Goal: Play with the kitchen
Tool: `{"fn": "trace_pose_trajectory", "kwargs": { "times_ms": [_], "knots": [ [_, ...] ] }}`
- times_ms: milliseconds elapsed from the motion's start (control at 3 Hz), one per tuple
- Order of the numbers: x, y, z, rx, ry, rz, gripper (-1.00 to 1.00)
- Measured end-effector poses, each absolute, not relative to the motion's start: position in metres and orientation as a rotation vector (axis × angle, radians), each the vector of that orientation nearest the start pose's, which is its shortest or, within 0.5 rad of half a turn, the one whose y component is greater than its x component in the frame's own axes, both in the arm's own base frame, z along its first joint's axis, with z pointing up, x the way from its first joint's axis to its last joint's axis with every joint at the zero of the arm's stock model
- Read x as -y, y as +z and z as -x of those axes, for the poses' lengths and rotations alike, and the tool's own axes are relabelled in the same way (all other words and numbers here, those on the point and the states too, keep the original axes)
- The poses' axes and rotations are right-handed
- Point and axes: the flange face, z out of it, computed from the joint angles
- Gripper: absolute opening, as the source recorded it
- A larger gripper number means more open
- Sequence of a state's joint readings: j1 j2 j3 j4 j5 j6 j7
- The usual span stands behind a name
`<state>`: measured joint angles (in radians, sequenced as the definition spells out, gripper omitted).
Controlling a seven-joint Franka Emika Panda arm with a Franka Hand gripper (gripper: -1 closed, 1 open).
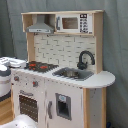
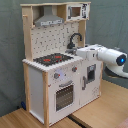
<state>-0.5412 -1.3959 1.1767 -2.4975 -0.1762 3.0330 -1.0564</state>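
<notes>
White and light-wood kitchen [image 1: 65, 95], black-red stovetop [image 1: 41, 65], black faucet [image 1: 85, 59], grey hood [image 2: 48, 20], white arm [image 2: 102, 54]

One kitchen [image 1: 62, 75], one faucet [image 1: 85, 58], one sink [image 1: 71, 74], one hood [image 1: 40, 26], one robot arm [image 2: 102, 54]

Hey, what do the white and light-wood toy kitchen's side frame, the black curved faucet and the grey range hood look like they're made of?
The toy kitchen's side frame looks like unpainted light wood or plywood: pale tan, matte, faint grain. The black curved faucet seems to be plastic, possibly painted wood: uniformly dark with a slight sheen. The grey range hood looks like painted wood or plastic imitating metal: flat grey, without mirror-like reflections.
</notes>
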Motion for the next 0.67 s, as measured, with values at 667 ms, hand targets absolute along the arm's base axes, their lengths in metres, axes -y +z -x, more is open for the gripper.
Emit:
{"fn": "trace_pose_trajectory", "kwargs": {
  "times_ms": [667],
  "knots": [
    [-0.359, 0.563, -0.291, -1.395, 0.607, -0.619, 1.0]
  ]
}}
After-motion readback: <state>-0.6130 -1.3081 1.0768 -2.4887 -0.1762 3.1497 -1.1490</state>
